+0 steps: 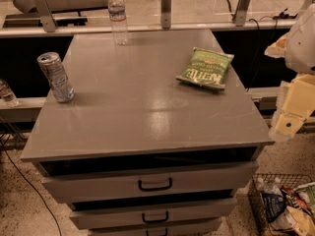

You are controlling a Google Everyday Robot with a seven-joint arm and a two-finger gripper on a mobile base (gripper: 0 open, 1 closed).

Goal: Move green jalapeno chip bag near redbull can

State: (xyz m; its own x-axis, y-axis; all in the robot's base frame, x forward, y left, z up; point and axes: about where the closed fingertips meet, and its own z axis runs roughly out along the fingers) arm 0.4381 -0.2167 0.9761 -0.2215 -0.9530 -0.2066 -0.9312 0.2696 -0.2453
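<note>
looking through the one camera view: the green jalapeno chip bag lies flat on the far right part of the grey drawer cabinet top, close to the right edge. the redbull can stands at the left edge, well apart from the bag, and seems to lean a little in this view. a clear water bottle stands at the back edge. the gripper hangs off the cabinet's right side, beyond the top's edge, with nothing in it that shows; whether it is open or closed i cannot tell.

risks, as i judge them: the bag is flat and crinkly, so a shallow pinch may slip, or may nudge it over the right edge toward the wire basket on the floor. the carry runs the whole width of the top. the can is tall, slim and right at the edge, so a bag set down too close or still swinging could tip it off.
</note>
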